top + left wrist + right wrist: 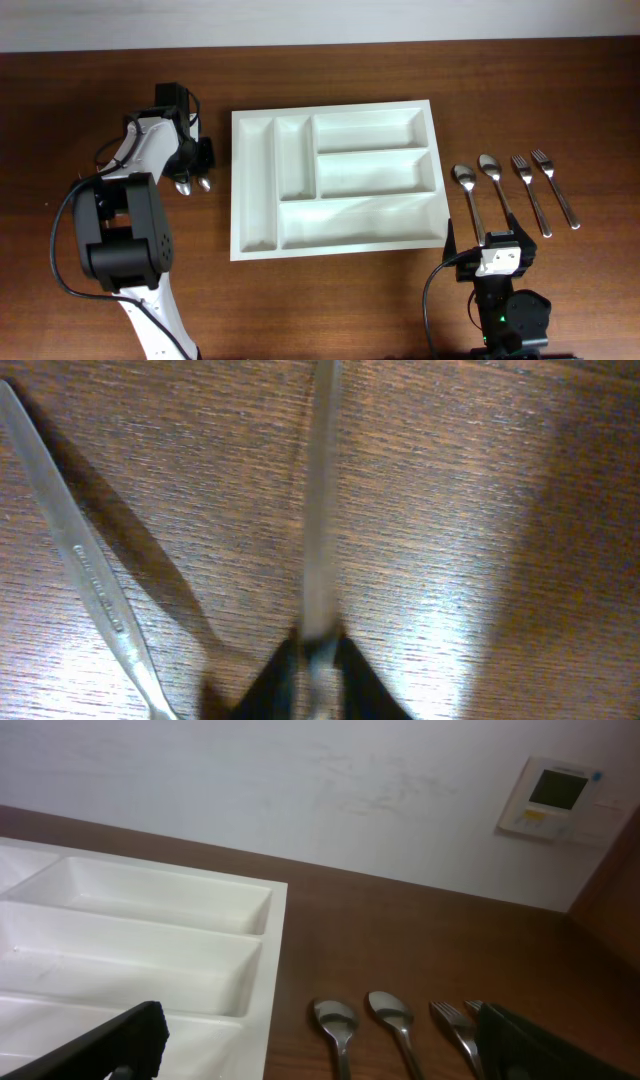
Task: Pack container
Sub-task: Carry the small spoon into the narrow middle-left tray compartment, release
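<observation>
Overhead, the container (365, 175) sits mid-frame on the bench (90, 80), all five compartments bare. The left gripper (200, 160) is low over the wood just left of the container's left wall, and two pieces of cutlery (195, 184) show their shiny ends below it. In the left wrist view its dark fingertips (285, 665) pinch a thin metal handle (320, 510), so I judge it closed on that piece. The picture is blurred, and a second handle (90, 580) lies slanted on the wood to its left, apart from it.

This arm is plainly the nearer one. The gripped piece runs up and down the overhead frame, as do the two narrow upright compartments on the container's left side. The carry should be short and rightward, with the rim as the edge to clear.

The right gripper (488, 242) hangs wide open at lower right, holding nothing. It points up the frame at the spoons (476, 172) and forks (531, 162) right of the container.
</observation>
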`<state>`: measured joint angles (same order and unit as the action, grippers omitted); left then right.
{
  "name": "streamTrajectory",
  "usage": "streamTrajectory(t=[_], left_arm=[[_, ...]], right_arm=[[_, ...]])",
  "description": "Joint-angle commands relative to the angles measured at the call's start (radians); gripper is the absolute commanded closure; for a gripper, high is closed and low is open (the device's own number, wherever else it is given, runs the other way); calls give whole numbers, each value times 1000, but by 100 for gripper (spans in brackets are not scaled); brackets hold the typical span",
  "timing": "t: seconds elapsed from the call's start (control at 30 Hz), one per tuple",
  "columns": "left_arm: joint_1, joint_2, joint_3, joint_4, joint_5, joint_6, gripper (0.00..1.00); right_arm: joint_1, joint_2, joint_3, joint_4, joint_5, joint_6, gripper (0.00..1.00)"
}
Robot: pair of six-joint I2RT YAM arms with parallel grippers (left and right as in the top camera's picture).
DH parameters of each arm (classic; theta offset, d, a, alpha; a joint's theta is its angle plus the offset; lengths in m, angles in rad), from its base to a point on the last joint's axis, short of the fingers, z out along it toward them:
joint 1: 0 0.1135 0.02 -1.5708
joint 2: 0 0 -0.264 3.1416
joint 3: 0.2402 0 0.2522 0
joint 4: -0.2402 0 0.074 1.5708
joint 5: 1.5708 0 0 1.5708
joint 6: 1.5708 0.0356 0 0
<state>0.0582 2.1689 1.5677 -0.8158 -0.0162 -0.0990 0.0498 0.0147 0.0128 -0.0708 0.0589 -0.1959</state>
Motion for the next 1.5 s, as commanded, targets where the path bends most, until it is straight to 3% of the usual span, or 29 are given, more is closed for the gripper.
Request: streamTrajectory(t=[0.0, 0.27, 0.53, 0.7, 0.9, 1.13, 1.47], left_arm=[[-3, 42, 2, -4, 13, -6, 92], [-3, 41, 78, -43, 32, -6, 98], [-18, 34, 400, -271, 102, -7, 98], [-113, 32, 583, -423, 178, -14, 98], [-279, 34, 588, -431, 164, -13, 98], [-432, 42, 579, -406, 29, -13, 98], [-465, 43, 569, -404, -7, -32, 98]], right_arm=[[7, -8, -7, -5, -2, -6, 1], [7, -8, -7, -5, -2, -6, 1], [7, -8, -7, -5, -2, -6, 1], [7, -8, -7, -5, -2, -6, 1], [7, -8, -7, -5, -2, -6, 1], [7, -8, -7, -5, -2, -6, 2], [7, -8, -7, -5, -2, -6, 1]])
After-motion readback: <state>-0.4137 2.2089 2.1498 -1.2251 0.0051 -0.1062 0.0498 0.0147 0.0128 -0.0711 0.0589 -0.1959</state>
